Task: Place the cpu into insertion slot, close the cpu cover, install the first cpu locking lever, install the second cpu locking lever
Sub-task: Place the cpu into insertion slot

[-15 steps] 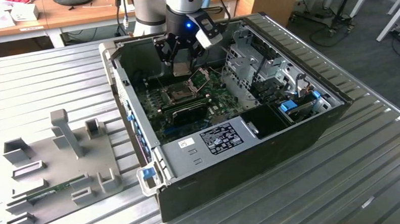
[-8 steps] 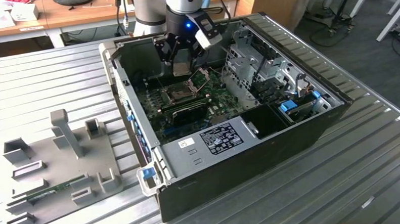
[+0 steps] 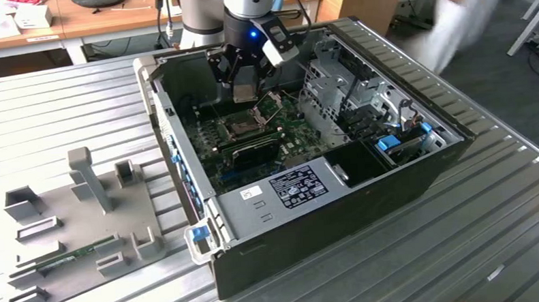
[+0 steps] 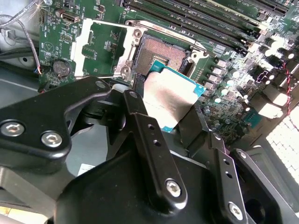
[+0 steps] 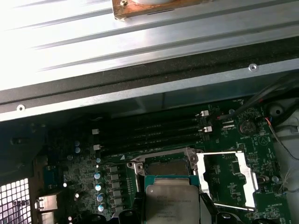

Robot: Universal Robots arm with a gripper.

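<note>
My gripper (image 3: 244,92) hangs inside the open computer case, a little above the green board. It is shut on the cpu (image 4: 170,98), a flat square chip with a dull silver top (image 5: 172,203) and a teal edge, held between the two black fingers (image 4: 140,121). The chip hovers just short of the insertion slot (image 4: 161,52), a dark square socket (image 5: 166,166) that lies bare. The cpu cover (image 4: 100,46), a silvery frame (image 5: 226,179), is swung open and lies beside the socket. In the exterior view the socket (image 3: 241,127) sits just below the gripper.
Long black memory slots (image 5: 149,135) run beside the socket. A metal drive cage (image 3: 349,96) fills the case on the exterior view's right. A grey fixture plate (image 3: 81,220) lies on the ribbed table at the exterior view's left. A blurred person (image 3: 459,20) stands at the back.
</note>
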